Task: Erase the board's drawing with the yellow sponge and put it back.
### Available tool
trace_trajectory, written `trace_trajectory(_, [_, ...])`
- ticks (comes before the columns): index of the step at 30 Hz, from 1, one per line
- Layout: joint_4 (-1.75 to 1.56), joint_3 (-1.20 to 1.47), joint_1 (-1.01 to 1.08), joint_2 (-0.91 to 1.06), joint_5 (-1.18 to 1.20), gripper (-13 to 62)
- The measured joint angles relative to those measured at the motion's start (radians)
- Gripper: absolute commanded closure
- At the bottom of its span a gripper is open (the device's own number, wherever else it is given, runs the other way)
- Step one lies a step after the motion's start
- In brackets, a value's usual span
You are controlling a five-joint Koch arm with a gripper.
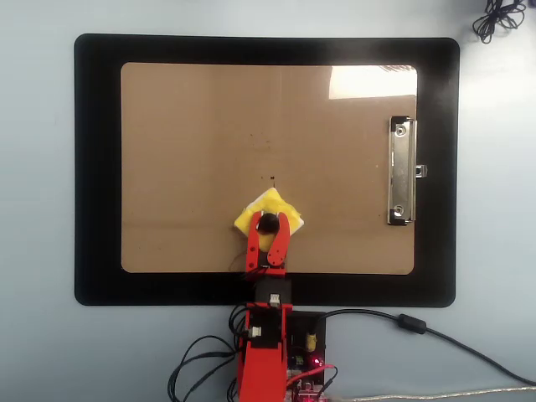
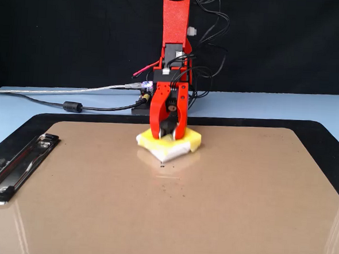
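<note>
Red gripper (image 1: 268,224) clamped narrow on the sponge's (image 1: 251,216) black knob, I see; square yellow foam pressed flat onto smooth brown board (image 1: 193,151), steel clip (image 1: 402,172) at right.

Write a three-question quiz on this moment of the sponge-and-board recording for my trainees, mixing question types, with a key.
1. True or false: the gripper is closed on the yellow sponge's black knob.
2. In the overhead view, the metal clip sits on which edge of the board? A left, B right, C bottom.
3. What lies under the board?

Key: 1 true. 2 B. 3 the black mat.
</note>
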Motion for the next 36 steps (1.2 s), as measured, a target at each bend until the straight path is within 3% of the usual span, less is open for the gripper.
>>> trace_trajectory(5, [0.002, -0.017, -0.003, 0.002, 0.003, 57.6])
trace_trajectory(11, [-0.012, -0.400, 0.003, -0.414, 0.000, 57.6])
trace_trajectory(14, [-0.069, -0.426, 0.020, -0.497, 0.000, 57.6])
trace_trajectory(17, [-0.152, -0.302, 0.038, -0.451, 0.000, 57.6])
trace_trajectory(21, [-0.213, 0.018, 0.040, -0.175, 0.000, 57.6])
trace_trajectory(24, [-0.193, 0.081, 0.029, -0.043, 0.005, 57.6])
trace_trajectory(27, [-0.169, 0.054, 0.031, -0.048, 0.005, 57.6])
trace_trajectory(36, [-0.235, -0.489, 0.031, -0.658, 0.000, 57.6])
